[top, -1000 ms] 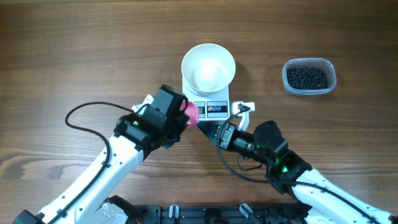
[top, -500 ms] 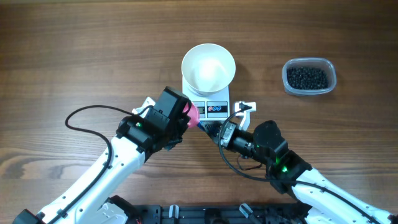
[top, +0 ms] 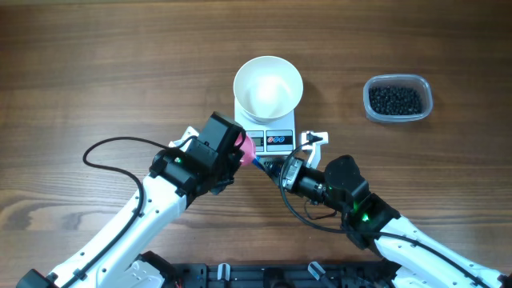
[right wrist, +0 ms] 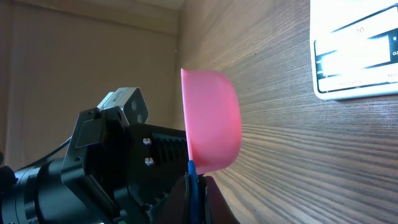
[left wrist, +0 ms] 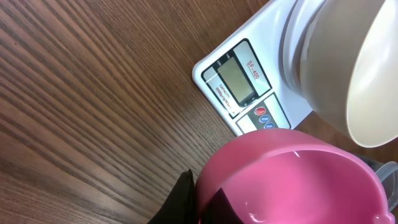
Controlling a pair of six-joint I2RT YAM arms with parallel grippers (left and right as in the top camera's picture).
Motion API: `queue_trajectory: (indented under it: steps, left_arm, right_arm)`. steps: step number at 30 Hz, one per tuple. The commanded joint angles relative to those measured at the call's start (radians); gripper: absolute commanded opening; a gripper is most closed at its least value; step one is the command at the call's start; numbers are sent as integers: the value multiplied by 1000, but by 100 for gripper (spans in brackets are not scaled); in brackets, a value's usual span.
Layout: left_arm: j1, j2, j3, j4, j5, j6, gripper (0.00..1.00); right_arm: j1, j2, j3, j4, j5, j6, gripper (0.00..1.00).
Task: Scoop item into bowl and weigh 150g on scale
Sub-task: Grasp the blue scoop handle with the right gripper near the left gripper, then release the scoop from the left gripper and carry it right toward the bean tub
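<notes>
The white bowl (top: 268,88) sits empty on the scale (top: 272,138), covering its platform and leaving the display strip bare. Well to its right on the wooden surface (top: 120,64), the clear tub (top: 366,100) holds all the black pellets (top: 396,100) in a dark heap. Just in front of the scale, the pink scoop (left wrist: 292,180) is empty, its inside clean and glossy. The left pincer (top: 238,150) is clenched on the scoop. The right pincer (right wrist: 198,198) is closed too, apparently pinching the scoop's thin blue handle
</notes>
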Motion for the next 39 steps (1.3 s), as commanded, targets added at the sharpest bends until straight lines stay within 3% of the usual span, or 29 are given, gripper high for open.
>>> queue_trajectory:
  steps: [1, 3, 5, 6, 11, 17, 23, 24, 25, 27, 29, 30, 33, 35, 39]
  left_arm:
    - [-4, -11, -3, -11, -36, -5, 9]
    - [-4, -11, -3, -11, -36, -5, 22]
    - [-4, -11, -3, -11, -36, -5, 25]
    - [-4, -11, -3, -11, -37, -5, 33]
    - [-4, -11, -3, -11, -63, -5, 100]
    - [-4, -11, -3, -11, -61, -5, 100]
    - [-4, -11, -3, -11, -61, -5, 100]
    - [-4, -11, -3, -11, -61, -5, 97]
    - [-4, -11, -3, -11, -61, -5, 88]
    - [-4, -11, -3, -10, -54, -5, 40]
    - [-4, -11, -3, -1, -55, 5, 10]
    - [-4, -11, -3, 25, -55, 58, 4]
    - [-7, -11, -3, 162, -49, 327, 4]
    - [-17, -7, -3, 217, -50, 424, 4]
    - [-48, 39, -3, 279, -53, 449, 4]
  right_arm:
    - [2, 0, 22, 19, 22, 18, 4]
    - [2, 0, 22, 19, 21, -5, 5]
    - [2, 0, 22, 18, 21, -6, 5]
    - [2, 0, 22, 18, 21, -18, 4]
    - [2, 0, 22, 16, 45, -145, 4]
    - [-10, -43, 22, -45, 60, -305, 4]
    - [-93, -341, 42, -451, 153, -401, 5]
    - [-103, -429, 62, -576, 193, -424, 5]
    - [-106, -487, 80, -665, 227, -427, 5]
    - [-107, -617, 149, -917, 354, -426, 5]
    - [-107, -703, 227, -1124, 487, -426, 5]
    - [-107, -739, 269, -1208, 547, -426, 5]
    - [-107, -787, 360, -1321, 629, -426, 4]
    - [-107, -786, 377, -1321, 653, -424, 4]
    - [-107, -784, 377, -1311, 720, -416, 4]
